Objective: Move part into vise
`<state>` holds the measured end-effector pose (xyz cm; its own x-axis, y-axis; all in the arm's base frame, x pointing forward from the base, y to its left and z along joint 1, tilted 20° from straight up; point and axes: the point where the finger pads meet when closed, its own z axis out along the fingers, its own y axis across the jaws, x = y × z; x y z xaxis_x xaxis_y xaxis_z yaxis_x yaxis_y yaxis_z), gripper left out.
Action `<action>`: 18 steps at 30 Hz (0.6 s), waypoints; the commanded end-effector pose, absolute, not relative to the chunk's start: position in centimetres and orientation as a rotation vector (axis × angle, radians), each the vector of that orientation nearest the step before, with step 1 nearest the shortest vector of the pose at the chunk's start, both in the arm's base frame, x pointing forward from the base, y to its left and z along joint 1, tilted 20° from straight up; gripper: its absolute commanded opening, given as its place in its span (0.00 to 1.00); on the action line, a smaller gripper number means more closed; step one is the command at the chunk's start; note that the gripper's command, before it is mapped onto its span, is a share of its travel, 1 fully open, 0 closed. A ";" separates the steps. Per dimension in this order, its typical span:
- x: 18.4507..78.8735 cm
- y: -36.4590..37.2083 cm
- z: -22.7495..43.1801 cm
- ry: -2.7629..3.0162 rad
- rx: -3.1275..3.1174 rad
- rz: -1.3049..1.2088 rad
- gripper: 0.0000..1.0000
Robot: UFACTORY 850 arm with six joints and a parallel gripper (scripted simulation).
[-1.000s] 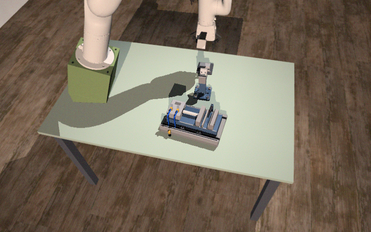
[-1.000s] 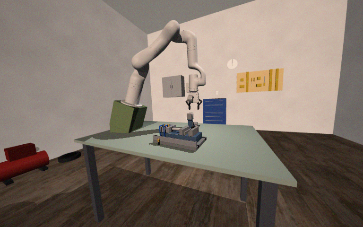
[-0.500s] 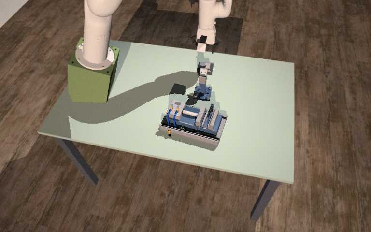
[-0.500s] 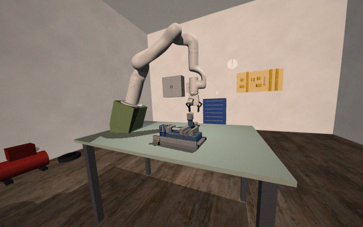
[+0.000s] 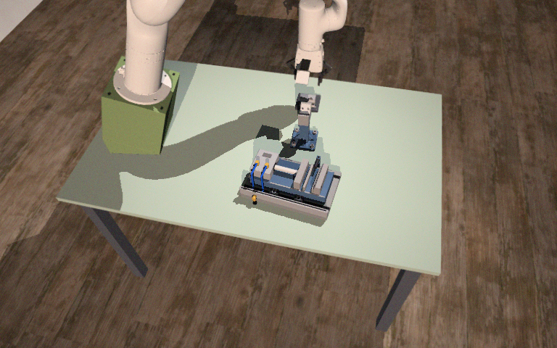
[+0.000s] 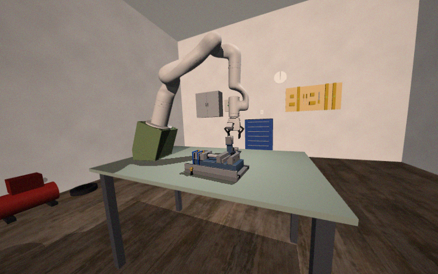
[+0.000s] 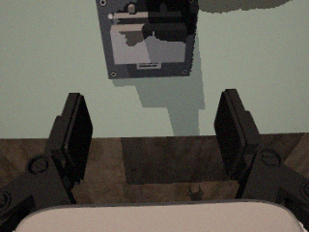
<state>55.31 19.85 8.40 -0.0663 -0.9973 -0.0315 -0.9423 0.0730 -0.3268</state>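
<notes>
The part (image 7: 137,45) (image 5: 310,99) is a light grey block lying flat on the dark grey infeed plate, which sits near the far table edge. The tall V-block (image 5: 304,122) on its blue base stands just in front of the plate and hides part of it; in the wrist view the dark shape (image 7: 164,3) over the plate is a shadow. My gripper (image 5: 308,72) is open and empty. It hangs high above the far table edge, a little beyond the plate, and also shows in the exterior view (image 6: 234,131) and the wrist view (image 7: 153,106). The vise (image 5: 293,176) stands open and empty.
The vise's air cylinder with blue hoses (image 5: 262,166) is at its left end; the fixed jaw (image 5: 321,178) is at the right, with the dark work stop (image 5: 317,162) behind the jaws. The green arm pedestal (image 5: 137,110) stands at the table's back left.
</notes>
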 end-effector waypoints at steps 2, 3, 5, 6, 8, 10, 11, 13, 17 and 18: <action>55.7 19.9 7.4 2.087 -1.943 -0.335 0.89; 55.8 19.9 7.2 2.087 -1.943 -0.335 0.89; 56.0 19.9 6.8 2.087 -1.943 -0.335 0.89; 56.0 19.9 6.6 2.087 -1.943 -0.335 0.89; 56.2 19.9 6.2 2.087 -1.943 -0.335 0.89; 56.3 19.9 5.8 2.087 -1.943 -0.335 0.89; 56.4 19.9 5.6 2.087 -1.943 -0.335 0.89; 56.4 19.9 5.6 2.087 -1.943 -0.335 0.89; 56.7 19.9 4.7 2.087 -1.943 -0.335 0.89; 56.8 20.0 4.5 2.087 -1.943 -0.335 0.89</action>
